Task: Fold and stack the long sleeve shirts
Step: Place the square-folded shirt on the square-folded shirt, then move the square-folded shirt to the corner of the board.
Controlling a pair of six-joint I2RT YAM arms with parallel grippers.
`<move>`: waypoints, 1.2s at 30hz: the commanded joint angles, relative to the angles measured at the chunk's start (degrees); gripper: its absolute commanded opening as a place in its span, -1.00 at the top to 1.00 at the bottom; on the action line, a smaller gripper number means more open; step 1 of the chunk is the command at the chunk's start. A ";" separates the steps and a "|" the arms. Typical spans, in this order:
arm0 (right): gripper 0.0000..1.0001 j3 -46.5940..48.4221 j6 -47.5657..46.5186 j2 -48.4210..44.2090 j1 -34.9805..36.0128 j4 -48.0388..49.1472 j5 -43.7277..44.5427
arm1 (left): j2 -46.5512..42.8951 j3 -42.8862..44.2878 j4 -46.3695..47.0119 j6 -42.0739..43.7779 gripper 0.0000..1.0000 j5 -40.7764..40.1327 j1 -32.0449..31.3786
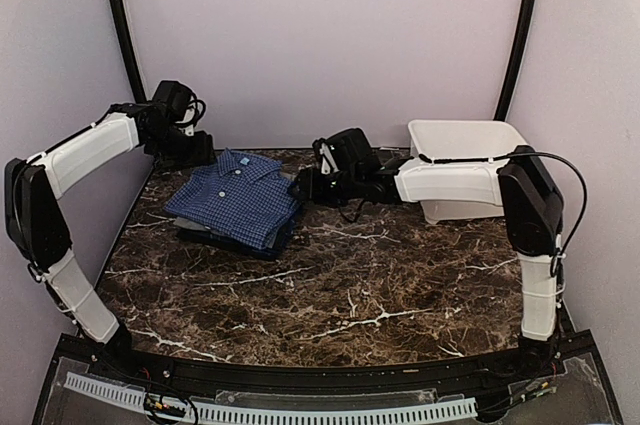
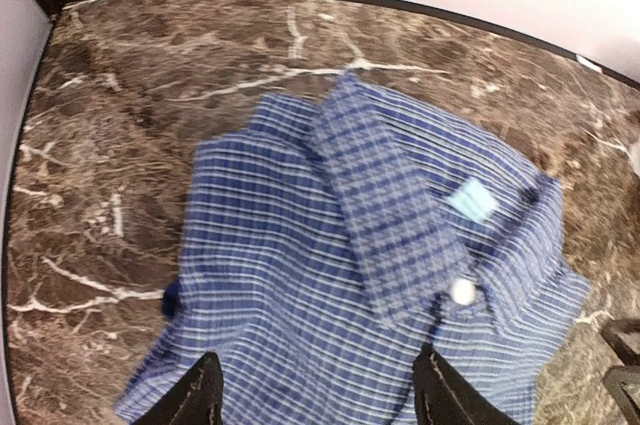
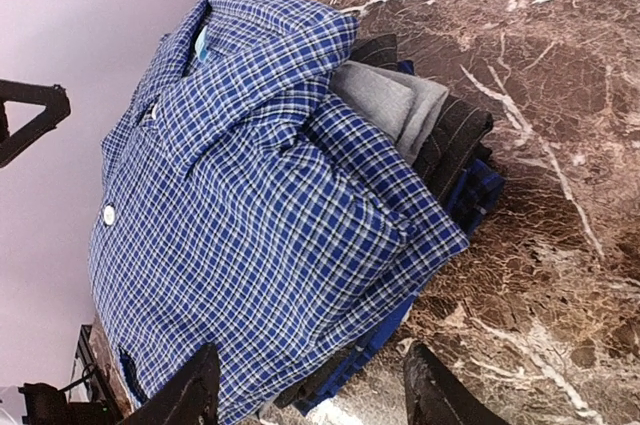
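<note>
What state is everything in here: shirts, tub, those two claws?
Blue shirt: folded, on top.
Grey shirt: folded, under the blue one, edge showing.
Tub: upright, no lid.
Left gripper: open, empty, over the blue shirt.
Right gripper: open, empty, beside the shirts.

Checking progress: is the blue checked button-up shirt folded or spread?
Folded: the blue checked button-up shirt lies as a compact rectangle, collar up, atop folded grey cloth.
</note>
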 commanded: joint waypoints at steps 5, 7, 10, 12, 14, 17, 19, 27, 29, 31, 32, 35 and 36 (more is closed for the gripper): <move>-0.36 3.93 1.67 5.93 -1.26 3.07 -5.82 | -4.14 -5.99 3.27 -3.40 -0.22 8.94 -4.67; -0.36 5.03 2.37 7.33 -1.82 3.75 -6.74 | -3.89 -6.58 3.39 -3.67 -0.20 9.45 -4.76; -0.38 6.36 2.86 8.65 -2.27 5.47 -7.04 | -3.80 -7.27 3.51 -3.78 -0.18 9.58 -4.89; -0.37 8.06 3.69 10.24 -2.70 5.68 -8.39 | -3.93 -7.68 3.76 -3.85 -0.18 9.67 -4.96; -0.32 9.65 4.27 11.69 -3.02 5.77 -9.30 | -3.94 -7.92 4.03 -3.91 -0.18 9.83 -4.98; -0.19 11.46 4.29 12.70 -3.43 5.60 -9.21 | -3.97 -8.15 4.18 -3.92 -0.17 10.17 -4.99; 0.03 12.85 4.09 13.26 -3.70 5.33 -9.35 | -3.90 -8.34 4.20 -3.96 -0.16 10.33 -4.99; 1.00 22.12 -1.33 15.90 -3.94 -1.89 -6.59 | -3.99 -10.96 6.03 -5.31 -0.07 13.45 -5.44; 1.00 24.28 -3.33 16.49 -4.05 -3.72 -4.79 | -4.03 -11.98 6.91 -5.82 -0.05 14.42 -5.77; 1.00 25.79 -5.06 17.28 -4.46 -3.88 -4.03 | -3.91 -13.06 7.80 -6.46 -0.02 15.25 -5.90; 1.00 26.47 -5.52 17.82 -4.80 -4.09 -3.79 | -3.80 -13.76 8.37 -6.85 0.00 15.86 -5.98; 1.00 28.15 -6.43 19.54 -5.77 -4.43 -4.08 | -3.33 -15.08 10.18 -7.64 0.02 16.74 -6.30; 1.00 28.83 -6.60 20.23 -6.04 -4.79 -4.42 | -3.06 -15.41 10.31 -7.96 0.04 16.85 -6.48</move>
